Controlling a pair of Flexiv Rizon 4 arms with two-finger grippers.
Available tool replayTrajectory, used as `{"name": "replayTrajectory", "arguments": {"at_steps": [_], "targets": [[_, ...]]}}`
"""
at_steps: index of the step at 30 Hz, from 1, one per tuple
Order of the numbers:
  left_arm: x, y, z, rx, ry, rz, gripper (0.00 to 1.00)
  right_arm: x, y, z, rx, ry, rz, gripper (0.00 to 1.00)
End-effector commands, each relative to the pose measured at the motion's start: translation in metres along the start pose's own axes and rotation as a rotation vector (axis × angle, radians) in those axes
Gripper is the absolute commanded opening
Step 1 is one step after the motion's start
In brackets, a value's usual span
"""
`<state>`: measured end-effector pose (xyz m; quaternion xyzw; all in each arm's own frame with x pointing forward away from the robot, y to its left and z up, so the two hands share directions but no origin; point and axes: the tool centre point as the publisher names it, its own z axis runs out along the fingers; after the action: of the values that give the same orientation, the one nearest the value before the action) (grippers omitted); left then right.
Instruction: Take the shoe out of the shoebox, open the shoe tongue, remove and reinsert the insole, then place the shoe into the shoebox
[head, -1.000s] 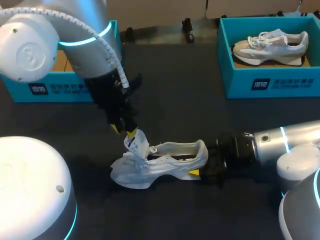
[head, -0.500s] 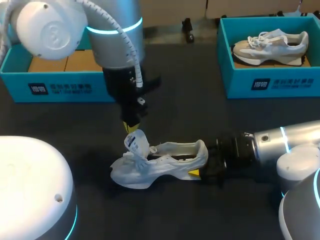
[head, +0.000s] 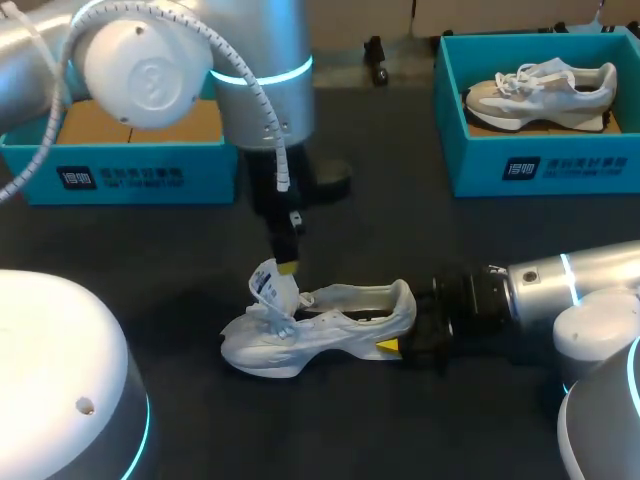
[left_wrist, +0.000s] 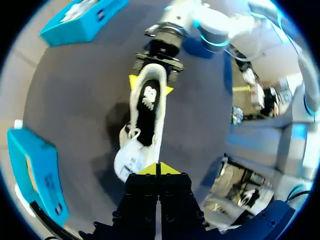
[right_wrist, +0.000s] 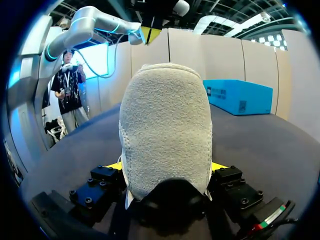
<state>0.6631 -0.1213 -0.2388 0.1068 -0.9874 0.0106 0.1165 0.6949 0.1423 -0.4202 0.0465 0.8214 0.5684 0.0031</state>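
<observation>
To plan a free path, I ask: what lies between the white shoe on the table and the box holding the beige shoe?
Only bare dark table, as the head view shows; nothing stands between the white shoe and the box.

Pale grey-white shoe (head: 320, 325) upright on its sole on the dark worktop (head: 380, 230), toe toward the left arm's side, heel pinched between the right gripper's (right_wrist: 166, 167) fingers, tongue (head: 270, 285) raised, dark insole (left_wrist: 148, 107) seated inside, open teal shoebox (head: 140, 175) well apart behind it
</observation>
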Motion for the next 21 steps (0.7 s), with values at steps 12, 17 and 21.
{"name": "replayTrajectory", "arguments": {"at_steps": [12, 17, 21], "targets": [[-0.005, -0.015, 0.013, -0.045, 0.054, 0.118, 0.0, 0.0, -0.002, 0.001, 0.0, -0.002, -0.001, 0.0], [-0.004, -0.04, 0.025, -0.028, 0.055, 0.214, 0.0, 0.0, -0.002, 0.001, 0.0, -0.002, -0.001, 0.0], [-0.005, -0.055, 0.037, -0.037, 0.057, 0.264, 0.0, 0.0, -0.002, 0.001, 0.0, -0.002, -0.001, 0.0]]}}
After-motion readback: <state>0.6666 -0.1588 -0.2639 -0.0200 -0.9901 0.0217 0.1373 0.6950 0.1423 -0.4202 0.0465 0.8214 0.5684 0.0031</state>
